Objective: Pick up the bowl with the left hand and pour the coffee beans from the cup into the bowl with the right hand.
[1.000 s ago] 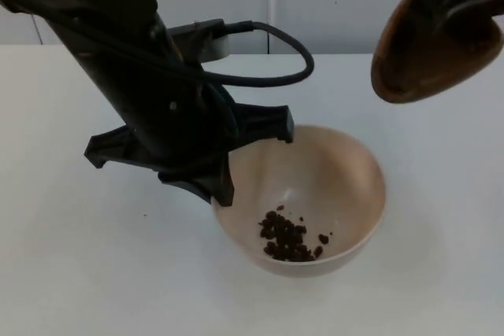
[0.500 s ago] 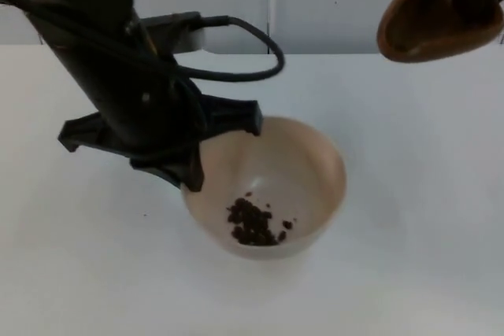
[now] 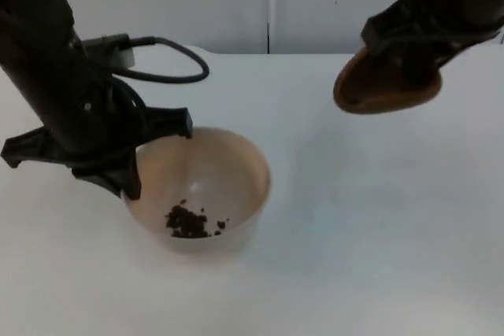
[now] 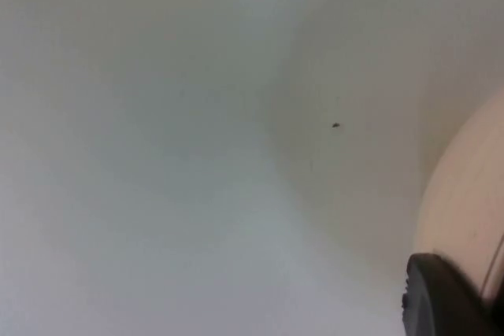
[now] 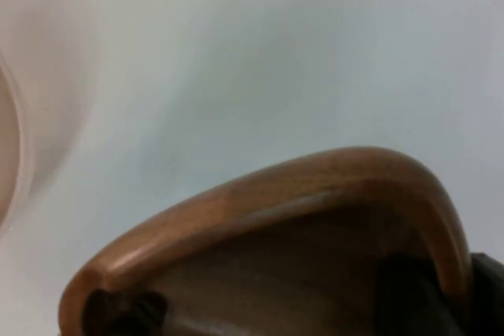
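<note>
A beige bowl (image 3: 228, 171) sits left of the table's middle, with a small heap of coffee beans (image 3: 189, 223) at its bottom. My left gripper (image 3: 132, 177) is shut on the bowl's left rim. In the left wrist view the bowl's outer wall (image 4: 465, 194) curves beside a black fingertip (image 4: 441, 297). Whether the bowl rests on the table or hangs just above it is unclear. My right gripper (image 3: 416, 60) is shut on a brown wooden cup (image 3: 384, 88), held tilted in the air at the upper right. The cup's rim (image 5: 268, 198) looks bare of beans inside.
The white table (image 3: 370, 226) stretches open to the right of the bowl and in front of it. A grey partition wall (image 3: 268, 5) closes off the back. In the right wrist view the bowl's edge (image 5: 9, 139) appears beyond the cup.
The left arm has carried the bowl with its beans leftwards and lower. The right arm has brought the cup down and to the left.
</note>
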